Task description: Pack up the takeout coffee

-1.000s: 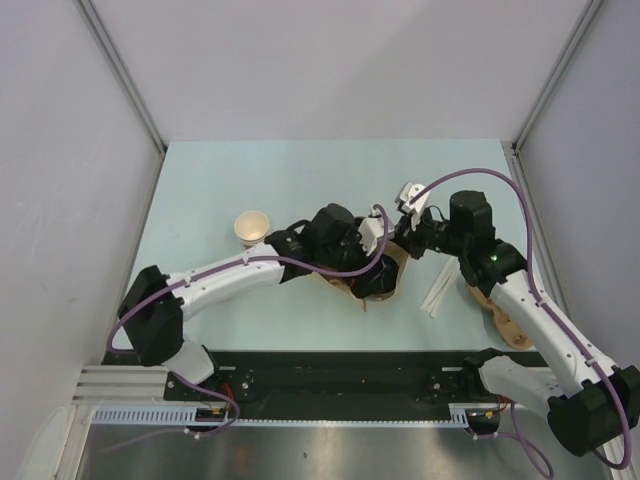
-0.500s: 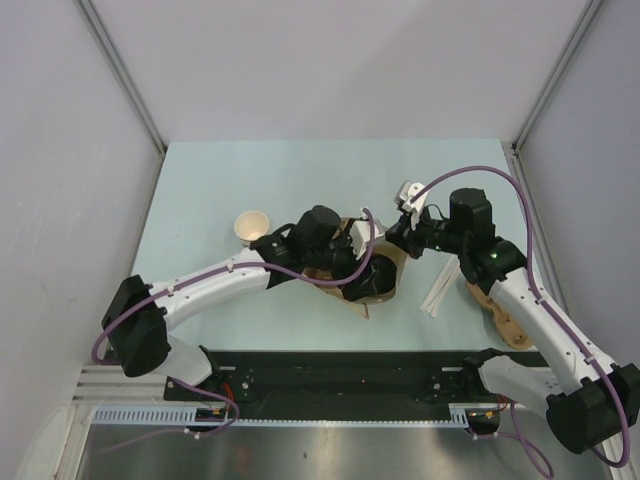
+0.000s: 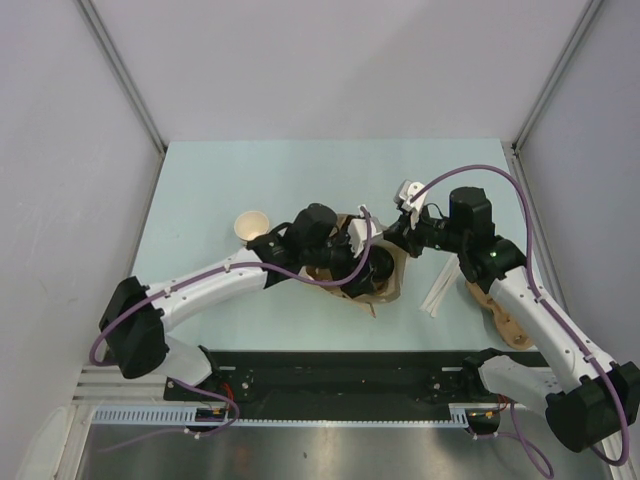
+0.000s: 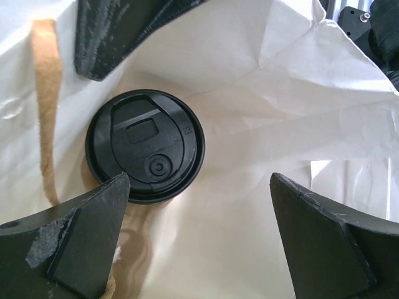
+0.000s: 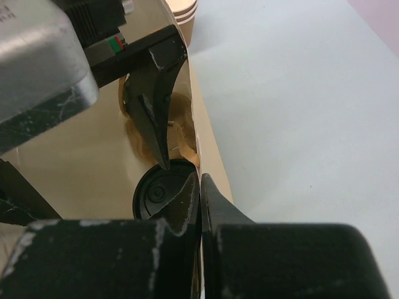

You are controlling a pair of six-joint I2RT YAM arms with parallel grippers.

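A takeout coffee cup with a black lid (image 4: 144, 146) stands inside the tan paper bag (image 3: 388, 288), whose inside is white (image 4: 249, 124). My left gripper (image 4: 198, 187) hangs open just above and beside the lid, holding nothing. In the right wrist view the same lid (image 5: 156, 193) shows below one left finger (image 5: 156, 112). My right gripper (image 5: 199, 187) is shut on the bag's rim, keeping the mouth open. A stack of lidless tan cups (image 3: 251, 226) stands on the table left of the bag.
A brown pulp tray (image 3: 508, 325) lies partly under the right arm at the right. White straw-like sticks (image 3: 438, 292) lie between bag and tray. A tan string handle (image 4: 43, 93) hangs inside the bag near the lid.
My left arm has shifted only slightly, its jaws still wide. The right gripper has kept its pinch on the rim.
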